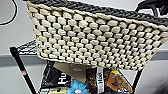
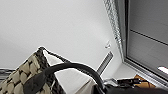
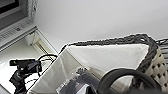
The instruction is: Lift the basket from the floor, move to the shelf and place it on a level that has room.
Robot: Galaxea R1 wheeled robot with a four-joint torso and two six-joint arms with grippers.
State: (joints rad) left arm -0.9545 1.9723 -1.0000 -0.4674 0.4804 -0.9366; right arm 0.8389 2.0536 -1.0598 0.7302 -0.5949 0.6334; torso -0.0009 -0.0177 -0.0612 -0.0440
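basket (image 1: 100,40) raised above the shelf (image 1: 22,65); can't tell either hand's grip.

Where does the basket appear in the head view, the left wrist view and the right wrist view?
Head view: the basket takes up most of the picture, above the shelf.
Left wrist view: its woven corner at the lower left.
Right wrist view: its white lining across the lower middle.
Shared landmark: the dark braided rim.
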